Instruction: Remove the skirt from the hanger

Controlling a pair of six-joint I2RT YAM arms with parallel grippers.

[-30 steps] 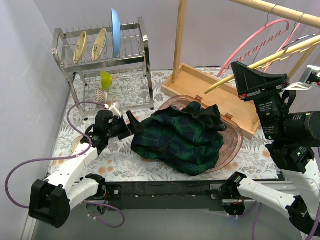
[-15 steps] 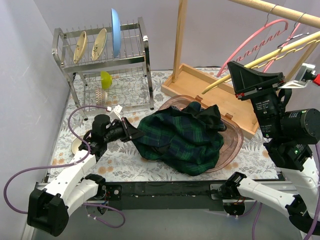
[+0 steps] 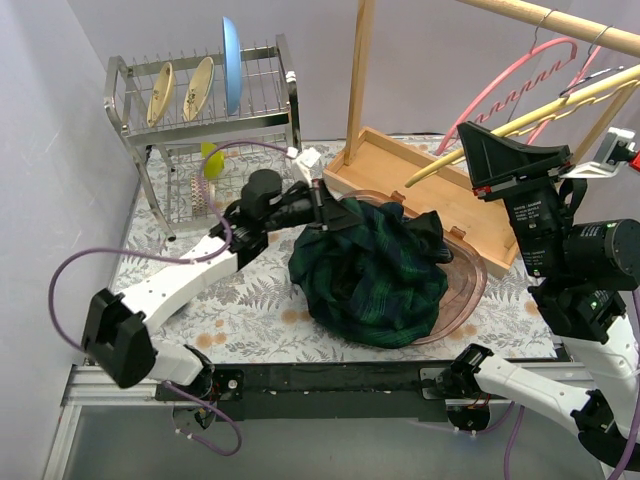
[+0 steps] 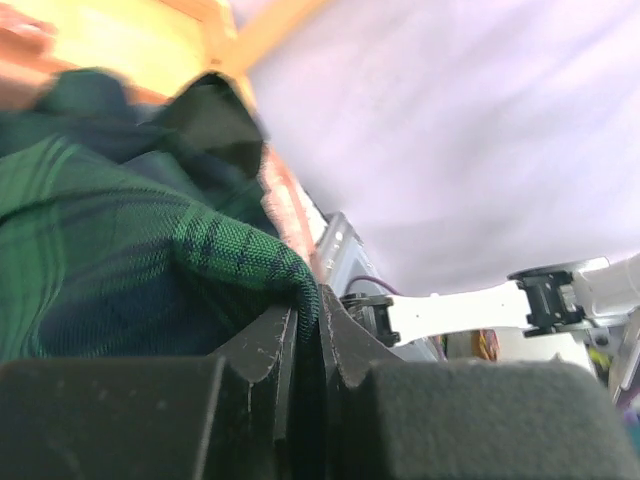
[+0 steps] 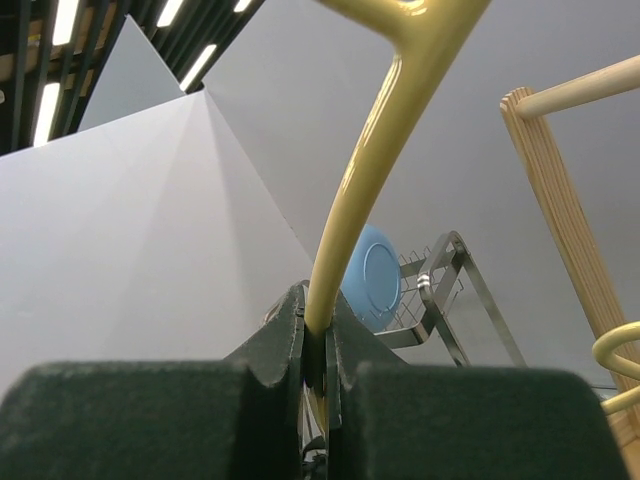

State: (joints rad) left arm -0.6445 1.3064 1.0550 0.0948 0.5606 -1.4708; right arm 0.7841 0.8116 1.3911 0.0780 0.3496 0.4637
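The dark green plaid skirt (image 3: 375,275) lies heaped in a clear pink tray (image 3: 470,285) in the middle of the table. My left gripper (image 3: 330,208) is shut on the skirt's upper left edge, and in the left wrist view a fold of the skirt (image 4: 250,255) is pinched between the closed fingers (image 4: 345,335). The yellow hanger (image 3: 520,120) is bare and hangs in the air at the upper right. My right gripper (image 3: 480,135) is shut on it; in the right wrist view the hanger (image 5: 375,170) runs up out of the closed fingers (image 5: 285,330).
A metal dish rack (image 3: 205,110) with plates stands at the back left. A wooden rail stand with its base tray (image 3: 420,180) is behind the skirt, and a pink hanger (image 3: 520,75) hangs from the rail (image 3: 560,22) at the top right.
My left gripper has shut on the skirt's left edge and swung up and to the right with it, folding that side of the cloth over toward the tray. The right arm holds the hanger almost still.
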